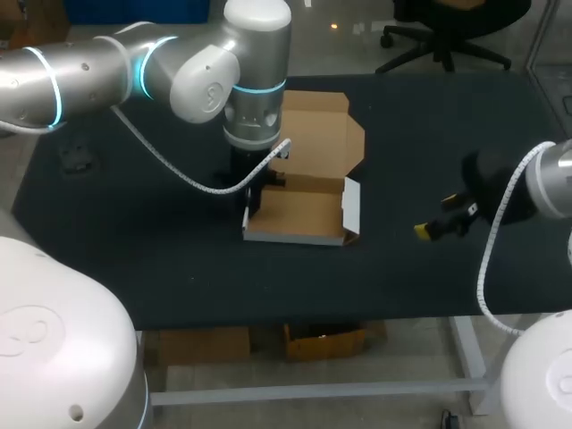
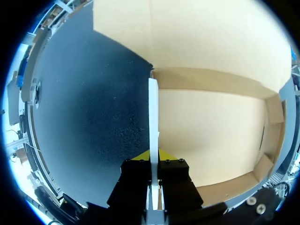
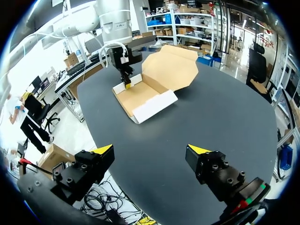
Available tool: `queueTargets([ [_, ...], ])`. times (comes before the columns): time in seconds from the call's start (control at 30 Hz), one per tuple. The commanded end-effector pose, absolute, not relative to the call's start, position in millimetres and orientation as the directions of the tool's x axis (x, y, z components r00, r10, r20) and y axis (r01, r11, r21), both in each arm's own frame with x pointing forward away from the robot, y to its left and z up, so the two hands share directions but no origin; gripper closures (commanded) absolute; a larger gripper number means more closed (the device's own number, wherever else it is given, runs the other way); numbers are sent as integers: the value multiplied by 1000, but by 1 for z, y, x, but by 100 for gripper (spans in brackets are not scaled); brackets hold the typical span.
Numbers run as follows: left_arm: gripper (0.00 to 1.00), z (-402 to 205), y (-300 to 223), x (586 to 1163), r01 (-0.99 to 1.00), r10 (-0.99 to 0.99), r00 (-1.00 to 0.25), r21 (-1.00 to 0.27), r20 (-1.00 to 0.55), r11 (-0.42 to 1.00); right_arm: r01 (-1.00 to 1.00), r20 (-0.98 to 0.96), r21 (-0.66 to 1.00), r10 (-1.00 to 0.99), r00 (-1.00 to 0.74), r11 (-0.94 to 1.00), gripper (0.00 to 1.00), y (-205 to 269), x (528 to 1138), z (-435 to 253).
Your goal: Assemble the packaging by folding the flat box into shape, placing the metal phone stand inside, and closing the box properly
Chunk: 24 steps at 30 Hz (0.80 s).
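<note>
- Gripping the box (image 1: 299,214) by its left side wall (image 2: 153,108): left pincer (image 2: 153,155) is clamped on that thin white edge, one yellow tip pressed on each face.
- Left arm (image 1: 107,67) enters from the upper left of the head view and points straight down at frame centre; its wrist hides most of the pincer there.
- Box sits at the middle of the dark table (image 1: 134,241), tray part formed, brown floor (image 2: 211,136) bare in the left wrist view.
- Lid (image 1: 317,130) is unfolded and stands raised at the back edge of the box, toward the upper centre of the frame.
- Front wall (image 1: 295,237) shows white outside; right-hand flap (image 1: 351,207) stands upright at the box's right end.
- Right pincer (image 1: 429,230) is at the right middle of the head view, well apart from the box, fingers spread wide with nothing but table between them (image 3: 151,150).
- Right arm (image 1: 545,183) comes in from the right edge.
- Right wrist view: box (image 3: 140,96) lies well ahead of the pincer, with the left pincer (image 3: 125,83) at its far corner.
</note>
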<state>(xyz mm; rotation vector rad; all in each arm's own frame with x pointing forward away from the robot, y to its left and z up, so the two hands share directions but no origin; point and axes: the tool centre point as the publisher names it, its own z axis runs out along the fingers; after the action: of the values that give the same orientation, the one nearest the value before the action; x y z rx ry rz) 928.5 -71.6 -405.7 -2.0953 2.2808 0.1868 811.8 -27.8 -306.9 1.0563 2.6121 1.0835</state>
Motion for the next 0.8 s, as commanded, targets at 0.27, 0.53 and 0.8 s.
queueTargets([
  [0.27,100,-406,-74,929,-993,-974,-76,103,-214,55,539,159,689,624,-765,484,0,-61,763,-257],
  [0.53,100,-408,-71,930,-989,-965,-96,130,-245,66,539,155,691,629,-762,481,0,-63,760,-256],
  [0.8,100,-409,-70,929,-986,-948,-84,161,-308,35,541,158,695,634,-757,473,0,-64,759,-256],
])
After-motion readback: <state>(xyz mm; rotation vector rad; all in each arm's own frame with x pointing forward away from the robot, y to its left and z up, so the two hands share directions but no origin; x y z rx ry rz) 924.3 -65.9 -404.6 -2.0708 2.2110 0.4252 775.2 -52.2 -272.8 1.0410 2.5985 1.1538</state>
